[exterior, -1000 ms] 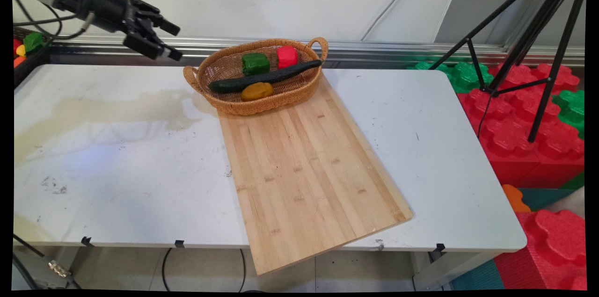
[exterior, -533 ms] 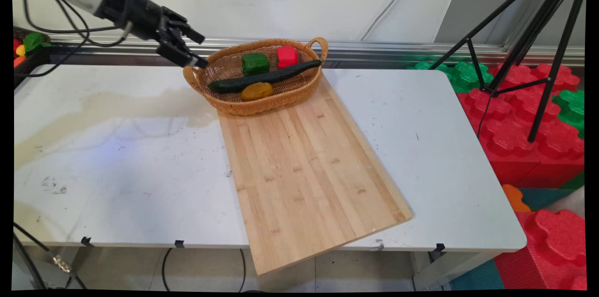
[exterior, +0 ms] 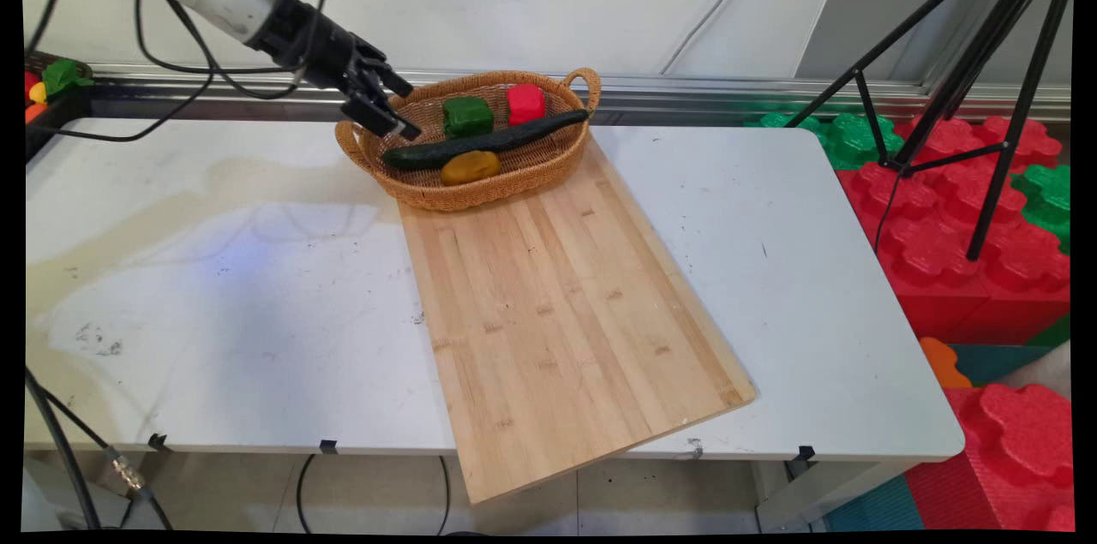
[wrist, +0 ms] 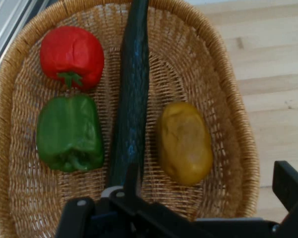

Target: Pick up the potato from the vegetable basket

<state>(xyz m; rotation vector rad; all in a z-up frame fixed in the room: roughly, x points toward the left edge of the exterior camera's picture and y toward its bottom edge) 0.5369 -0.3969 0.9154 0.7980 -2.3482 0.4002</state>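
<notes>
My gripper (exterior: 408, 110) hangs open over the left end of a wicker basket (exterior: 480, 188), just above the dark green cucumber (exterior: 488, 140) that lies along the basket's length. In the hand view the gripper (wrist: 208, 184) looks down at a slant into the basket (wrist: 238, 124). One finger sits over the cucumber's near end (wrist: 131, 99), the other stands beyond the basket's rim. A green pepper (wrist: 69, 134) and a red pepper (wrist: 72, 54) lie on one side of the cucumber, a yellow-brown potato (wrist: 185, 144) on the other. Nothing is held.
The basket rests on the far end of a long wooden board (exterior: 557, 304) that lies on the white table (exterior: 214, 287) and overhangs its front edge. A black tripod (exterior: 968, 56) and red and green foam blocks (exterior: 960, 218) stand to the right. A box of toy vegetables (exterior: 51, 81) sits far left.
The arm has swung right and slightly down, carrying the open gripper from above the table's back left to over the basket's left end. Basket contents have not moved.
</notes>
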